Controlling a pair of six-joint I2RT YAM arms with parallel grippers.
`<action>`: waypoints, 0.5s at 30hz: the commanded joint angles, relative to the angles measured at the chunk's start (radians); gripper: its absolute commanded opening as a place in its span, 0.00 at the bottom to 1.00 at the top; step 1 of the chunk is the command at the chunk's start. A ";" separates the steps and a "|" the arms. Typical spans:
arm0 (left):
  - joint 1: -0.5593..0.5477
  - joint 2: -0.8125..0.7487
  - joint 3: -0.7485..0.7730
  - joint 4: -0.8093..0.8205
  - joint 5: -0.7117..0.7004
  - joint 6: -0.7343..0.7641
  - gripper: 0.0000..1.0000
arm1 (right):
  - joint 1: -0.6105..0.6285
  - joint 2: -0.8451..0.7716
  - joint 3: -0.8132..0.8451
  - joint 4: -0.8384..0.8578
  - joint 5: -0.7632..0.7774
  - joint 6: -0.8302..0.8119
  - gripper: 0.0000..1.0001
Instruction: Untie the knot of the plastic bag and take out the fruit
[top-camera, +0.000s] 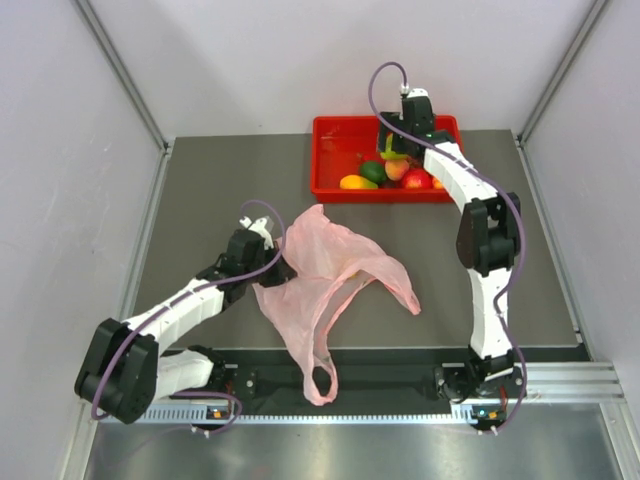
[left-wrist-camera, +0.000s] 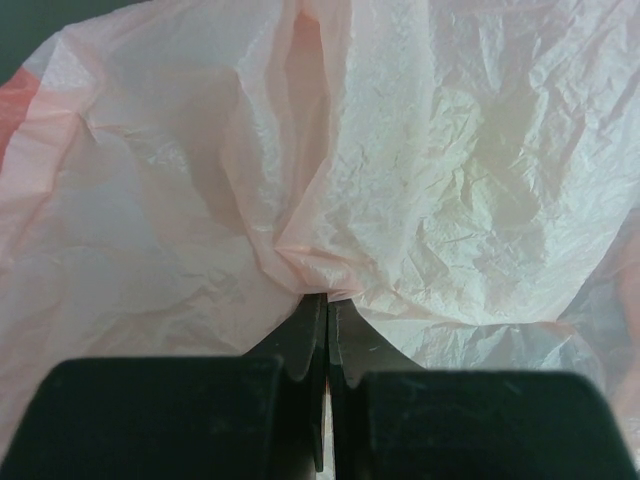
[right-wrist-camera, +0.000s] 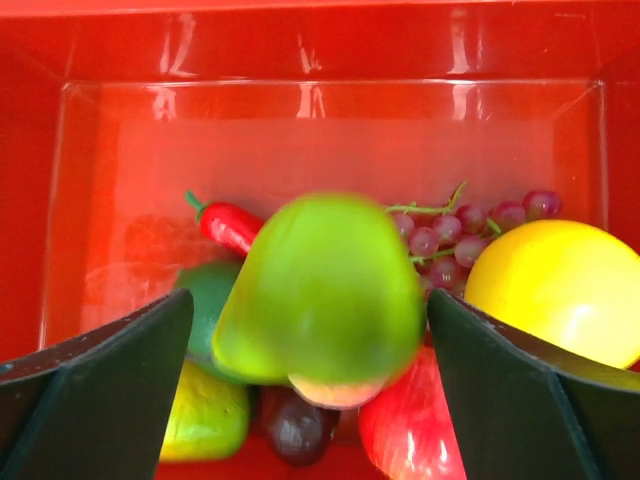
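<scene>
I am pinching the seemingly untied but not yet emptied pink bag (top-camera: 330, 268) on the table (top-camera: 215, 195) in my left claw (left-wrist-camera: 327, 303) while my right claw (right-wrist-camera: 310, 310), spread wide above the red tray (right-wrist-camera: 300, 140) of fruit (top-camera: 397, 170), is apparently releasing a green pear (right-wrist-camera: 320, 280).

Pale pink plastic bag (left-wrist-camera: 420, 170) before the black left fingers (left-wrist-camera: 306, 345); green pear (right-wrist-camera: 320, 285) between the dark right fingers (right-wrist-camera: 100, 390), with purple grapes (right-wrist-camera: 470, 225), yellow fruit (right-wrist-camera: 560, 290) and red tray (right-wrist-camera: 330, 140) beyond.

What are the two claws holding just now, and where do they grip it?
The left gripper pinches a bunched fold of the plastic bag. The right gripper is open, holding nothing; a blurred green pear shows between its jaws.
</scene>
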 joint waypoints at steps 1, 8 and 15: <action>0.004 -0.010 0.041 0.043 0.024 0.009 0.00 | -0.004 -0.155 -0.031 0.007 -0.037 -0.042 1.00; 0.004 -0.028 0.046 0.037 0.015 0.009 0.00 | 0.018 -0.509 -0.437 0.052 -0.134 -0.093 1.00; 0.004 -0.017 0.069 0.031 0.023 0.012 0.00 | 0.165 -0.988 -0.913 0.104 -0.249 -0.134 0.97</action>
